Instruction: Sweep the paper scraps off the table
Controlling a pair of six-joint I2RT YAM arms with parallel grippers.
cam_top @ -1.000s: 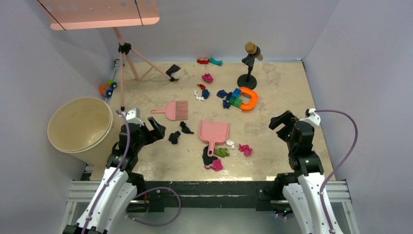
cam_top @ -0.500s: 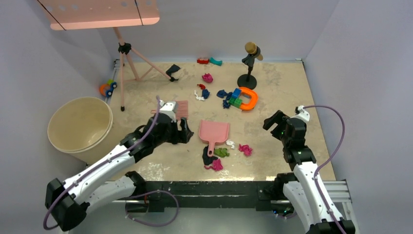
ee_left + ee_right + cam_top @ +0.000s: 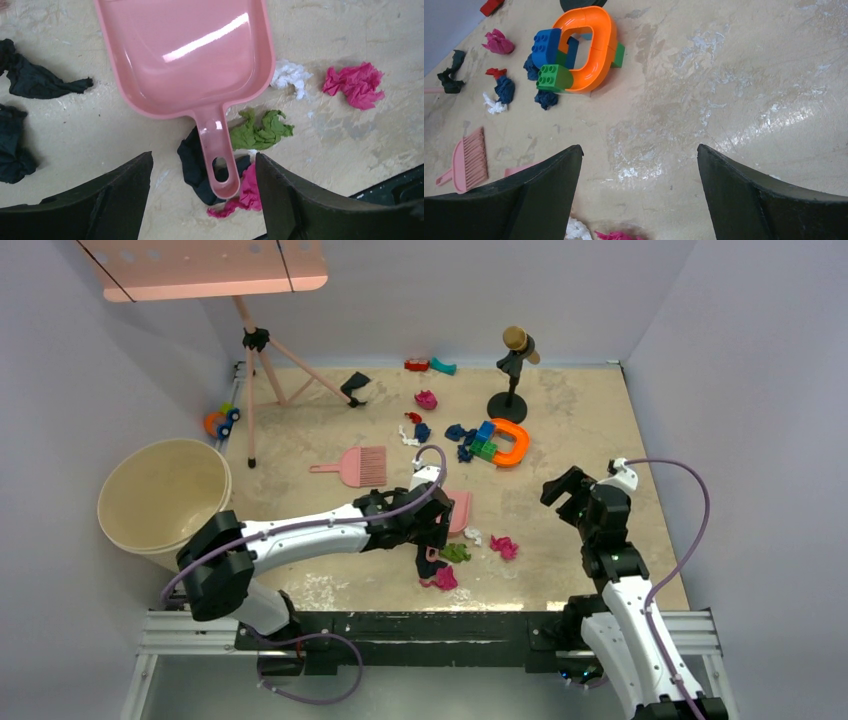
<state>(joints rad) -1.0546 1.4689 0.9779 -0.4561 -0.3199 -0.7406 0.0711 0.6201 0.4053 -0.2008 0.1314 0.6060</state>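
Observation:
Paper scraps lie across the beige table (image 3: 580, 420): magenta (image 3: 503, 546), green (image 3: 456, 553), white (image 3: 473, 536) and magenta (image 3: 441, 579) near the front, others (image 3: 421, 431) further back. My left gripper (image 3: 432, 538) is open and hovers over the handle of the pink dustpan (image 3: 460, 510). In the left wrist view the gripper (image 3: 204, 156) straddles the dustpan (image 3: 190, 50) handle without touching it; green (image 3: 260, 131), magenta (image 3: 356, 85), white (image 3: 290, 75) and black (image 3: 195, 162) scraps lie around it. My right gripper (image 3: 562, 488) is open and empty above bare table (image 3: 639, 147).
A pink brush (image 3: 358, 466) lies left of the dustpan. A cream bucket (image 3: 165, 495) stands at the left edge. Blue-green blocks with an orange horseshoe (image 3: 505, 443), a microphone stand (image 3: 513, 370), a pink tripod (image 3: 262, 360) and small toys (image 3: 430, 365) are at the back.
My left arm has swung from the table's left side to the right, stretching out until its open gripper is over the dustpan handle. The right gripper shifted slightly left, then stayed.

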